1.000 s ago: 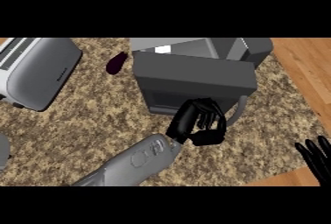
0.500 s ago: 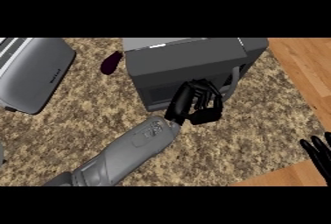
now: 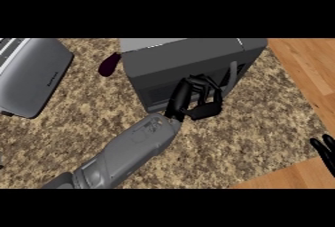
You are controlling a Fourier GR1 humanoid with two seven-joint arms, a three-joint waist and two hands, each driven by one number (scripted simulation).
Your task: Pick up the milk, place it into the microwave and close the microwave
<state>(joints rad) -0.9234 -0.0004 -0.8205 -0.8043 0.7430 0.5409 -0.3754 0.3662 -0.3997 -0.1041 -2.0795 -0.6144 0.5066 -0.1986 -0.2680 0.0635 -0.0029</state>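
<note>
The grey microwave stands at the back middle of the counter, its dark door turned toward me and lying against the body, with the handle at the right. My left hand rests against the lower part of that door, fingers in a relaxed bend with nothing in them. No milk shows anywhere in the head view. Only the fingers of my right hand show, at the right edge, straight and still.
A silver toaster lies at the far left of the speckled counter. A dark purple vegetable sits just left of the microwave. Wooden flooring runs past the counter's right edge.
My left hand has travelled forward against the microwave door, and the door has swung in toward the microwave's body. The right hand has stayed at the right edge.
</note>
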